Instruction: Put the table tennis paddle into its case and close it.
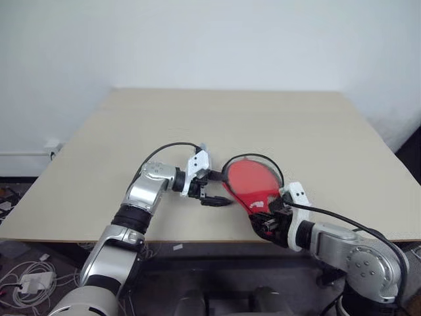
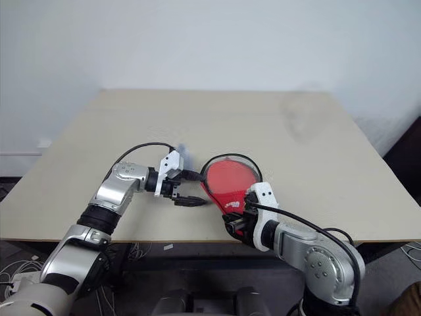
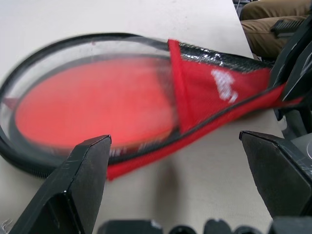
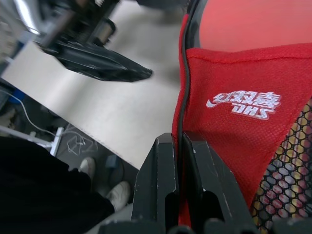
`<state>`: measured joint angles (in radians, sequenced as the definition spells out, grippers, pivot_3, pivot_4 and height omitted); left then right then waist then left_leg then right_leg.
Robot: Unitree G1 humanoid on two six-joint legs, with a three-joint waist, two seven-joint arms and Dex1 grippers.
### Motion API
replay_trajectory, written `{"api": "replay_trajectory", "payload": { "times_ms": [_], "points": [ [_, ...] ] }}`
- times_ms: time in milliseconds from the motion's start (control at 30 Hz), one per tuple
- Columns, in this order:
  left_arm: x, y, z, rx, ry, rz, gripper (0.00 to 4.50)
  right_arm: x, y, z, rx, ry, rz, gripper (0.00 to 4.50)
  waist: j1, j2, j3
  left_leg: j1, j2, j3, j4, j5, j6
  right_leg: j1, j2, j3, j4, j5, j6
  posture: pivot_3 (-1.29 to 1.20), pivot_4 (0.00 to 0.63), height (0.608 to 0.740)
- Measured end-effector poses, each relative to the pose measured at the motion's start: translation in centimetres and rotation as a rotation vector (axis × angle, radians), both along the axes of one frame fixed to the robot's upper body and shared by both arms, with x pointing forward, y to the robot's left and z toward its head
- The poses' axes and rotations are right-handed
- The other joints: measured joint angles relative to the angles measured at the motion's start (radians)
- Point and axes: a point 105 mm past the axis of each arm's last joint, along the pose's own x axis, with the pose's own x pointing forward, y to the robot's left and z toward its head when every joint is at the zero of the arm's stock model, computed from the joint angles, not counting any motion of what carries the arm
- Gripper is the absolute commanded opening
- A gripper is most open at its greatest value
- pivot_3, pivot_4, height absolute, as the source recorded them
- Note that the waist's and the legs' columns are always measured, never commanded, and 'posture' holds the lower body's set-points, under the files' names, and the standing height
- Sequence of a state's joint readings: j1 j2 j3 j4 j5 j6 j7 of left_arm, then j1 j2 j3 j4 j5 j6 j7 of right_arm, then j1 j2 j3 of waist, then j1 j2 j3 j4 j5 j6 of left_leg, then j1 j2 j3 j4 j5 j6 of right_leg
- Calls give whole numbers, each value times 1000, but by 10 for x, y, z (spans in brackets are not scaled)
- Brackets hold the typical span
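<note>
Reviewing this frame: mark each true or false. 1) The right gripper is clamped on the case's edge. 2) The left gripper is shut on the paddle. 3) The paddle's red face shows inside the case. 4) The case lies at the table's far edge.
1) True: the right gripper is shut on the case at its zip rim.
2) False: the left gripper is open, holding nothing, facing the case.
3) True: the table tennis paddle shows within the opened rim.
4) False: it is near the table's front edge.
</note>
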<state>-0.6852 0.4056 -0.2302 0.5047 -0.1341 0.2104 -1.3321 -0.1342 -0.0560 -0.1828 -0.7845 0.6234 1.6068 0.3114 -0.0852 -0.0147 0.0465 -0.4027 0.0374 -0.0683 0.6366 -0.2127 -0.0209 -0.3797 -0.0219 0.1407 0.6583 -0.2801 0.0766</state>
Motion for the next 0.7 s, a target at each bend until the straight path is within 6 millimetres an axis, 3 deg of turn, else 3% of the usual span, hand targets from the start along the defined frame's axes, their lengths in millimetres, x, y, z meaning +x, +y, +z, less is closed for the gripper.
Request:
{"api": "replay_trajectory", "payload": {
  "times_ms": [133,167,467,567,700],
  "points": [
    [1,-6,5,-1,-17,-22,4500,-3,0,-3,7,16,-8,34,-1,0,0,-3,0,0,0,0,0,-3,0,0,0,0,0,0,0,740],
    [2,-6,6,0,-24,-25,4500,-3,0,-3,7,17,-9,606,-1,0,0,-7,0,0,1,0,0,-6,0,0,1,0,0,0,0,740],
    [1,-7,6,6,-28,-38,4500,-7,2,-2,4,18,31,3635,0,0,0,-9,0,0,3,0,0,-7,0,0,1,0,0,0,0,740],
    [1,-7,6,6,-27,-37,4500,-4,-4,3,-35,-18,51,3635,0,0,0,-9,0,0,3,0,0,-8,0,0,1,0,0,0,0,740],
    [1,-6,5,5,-10,-27,4500,10,-15,29,-49,-190,31,3635,0,0,0,-9,0,0,3,0,0,-8,0,0,1,0,0,0,0,740]
  ]
}}
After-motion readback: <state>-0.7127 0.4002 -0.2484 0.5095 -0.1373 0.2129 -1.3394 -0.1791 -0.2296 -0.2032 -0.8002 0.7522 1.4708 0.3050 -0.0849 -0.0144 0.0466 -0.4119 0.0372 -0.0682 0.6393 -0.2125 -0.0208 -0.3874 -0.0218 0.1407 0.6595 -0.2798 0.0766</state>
